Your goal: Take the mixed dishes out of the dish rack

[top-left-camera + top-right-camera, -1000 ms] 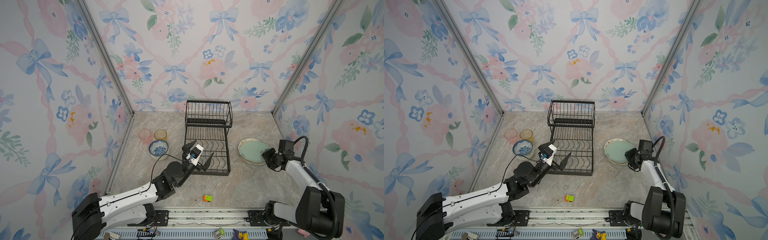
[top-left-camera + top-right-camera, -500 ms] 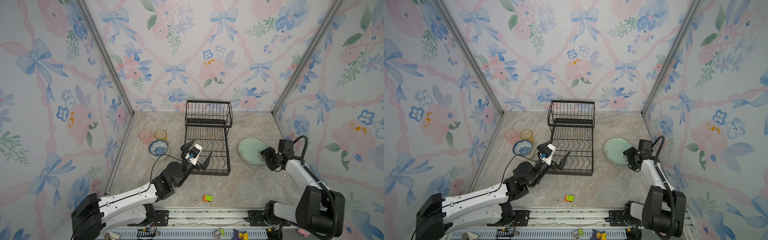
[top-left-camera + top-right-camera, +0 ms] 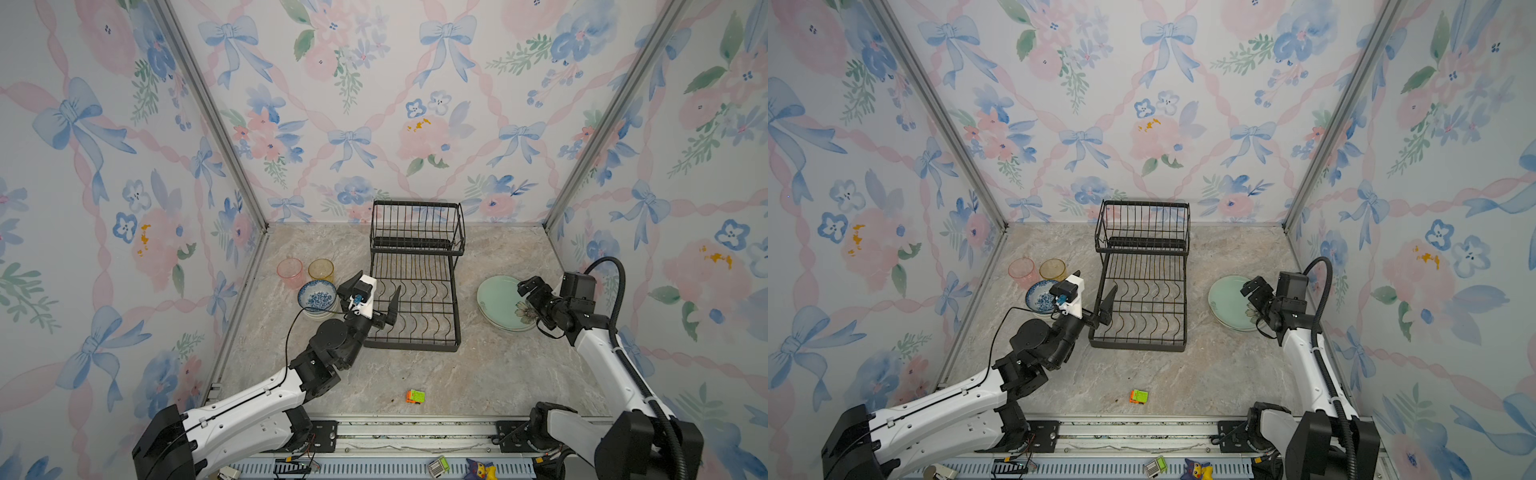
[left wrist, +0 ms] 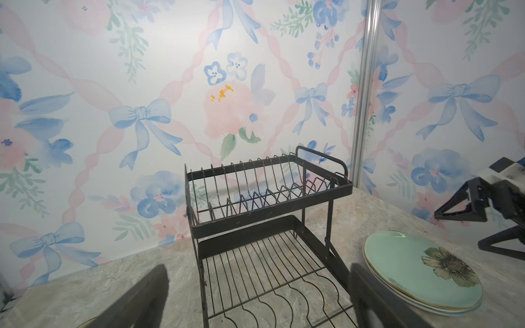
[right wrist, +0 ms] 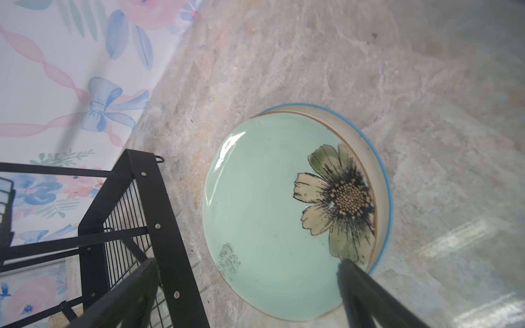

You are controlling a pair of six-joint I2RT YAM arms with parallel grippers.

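The black wire dish rack point(image 3: 415, 291) point(image 3: 1142, 291) stands mid-table with both tiers bare. Right of it a pale green flower plate point(image 3: 496, 301) point(image 5: 264, 213) lies flat on top of a cream plate point(image 5: 366, 159) and a blue-rimmed one. My right gripper point(image 3: 528, 303) point(image 5: 248, 264) hangs open over the stack's right side, holding nothing. Left of the rack, a blue-patterned bowl point(image 3: 318, 295) sits in a white bowl point(image 3: 318, 313), behind them a pink tumbler point(image 3: 290, 271) and an amber tumbler point(image 3: 321, 270). My left gripper point(image 3: 378, 280) point(image 4: 260, 272) is open and empty at the lower tray's left edge.
A small orange-green toy block point(image 3: 415, 396) lies near the table's front edge. Floral walls close in the left, back and right sides. The plate stack sits close to the right wall, the tumblers close to the left one.
The right gripper has opened and let go of the pale green plate, which has dropped from tilted to flat on the stack. The left arm has moved a little to the left.
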